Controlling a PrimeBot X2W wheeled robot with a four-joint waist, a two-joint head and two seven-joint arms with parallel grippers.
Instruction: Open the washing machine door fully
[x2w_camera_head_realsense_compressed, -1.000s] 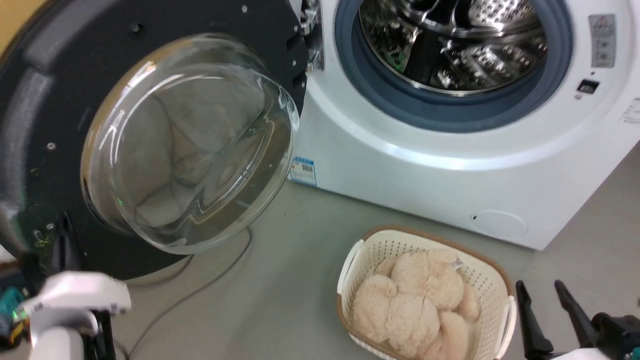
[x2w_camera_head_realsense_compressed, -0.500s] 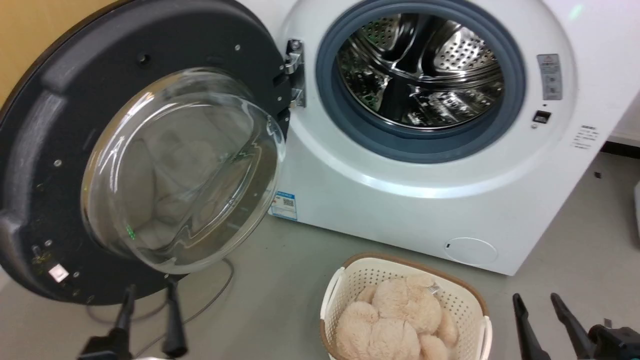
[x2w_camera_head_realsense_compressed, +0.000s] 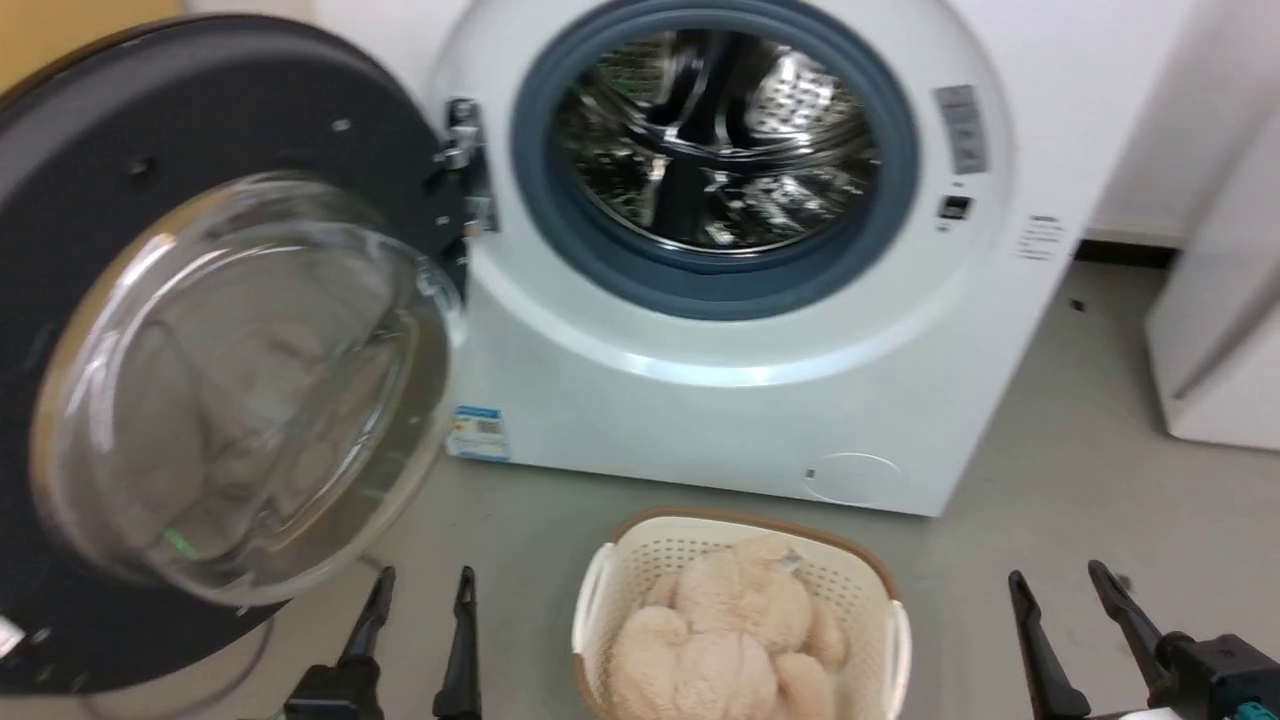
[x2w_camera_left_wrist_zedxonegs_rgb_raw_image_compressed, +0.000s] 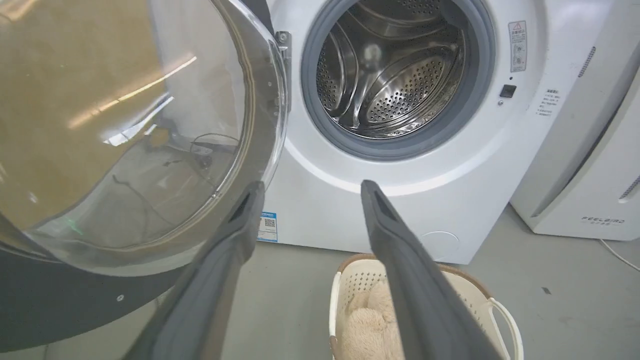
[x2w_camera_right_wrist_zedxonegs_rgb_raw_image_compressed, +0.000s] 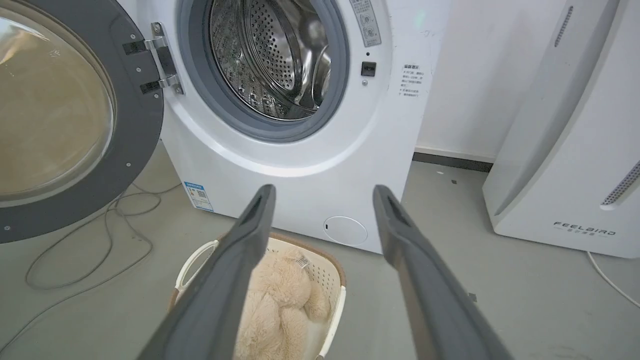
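The washing machine door (x2w_camera_head_realsense_compressed: 230, 370) hangs swung wide to the left of the washing machine (x2w_camera_head_realsense_compressed: 720, 330), its clear glass bowl bulging toward me inside the black ring. The steel drum and grey gasket stand exposed. The same door (x2w_camera_left_wrist_zedxonegs_rgb_raw_image_compressed: 125, 130) and machine (x2w_camera_left_wrist_zedxonegs_rgb_raw_image_compressed: 400, 100) fill the left wrist view, and the door (x2w_camera_right_wrist_zedxonegs_rgb_raw_image_compressed: 55, 115) sits at the left of the right wrist view beside the machine (x2w_camera_right_wrist_zedxonegs_rgb_raw_image_compressed: 280, 115). My left gripper (x2w_camera_head_realsense_compressed: 418, 585) is open and empty, low, just right of the door's bottom edge, apart from it. My right gripper (x2w_camera_head_realsense_compressed: 1060, 580) is open and empty at the lower right.
A cream plastic basket (x2w_camera_head_realsense_compressed: 600, 590) holding a beige plush toy sits on the grey floor before the machine, between my grippers. A white FEELBIRD appliance (x2w_camera_right_wrist_zedxonegs_rgb_raw_image_compressed: 565, 150) stands to the right. A grey cable (x2w_camera_right_wrist_zedxonegs_rgb_raw_image_compressed: 90, 240) loops on the floor under the door.
The head camera has swung right and pulled back, shifting the whole scene left. My left gripper has come away from the door's lower rim and now stands free below it, fingers up.
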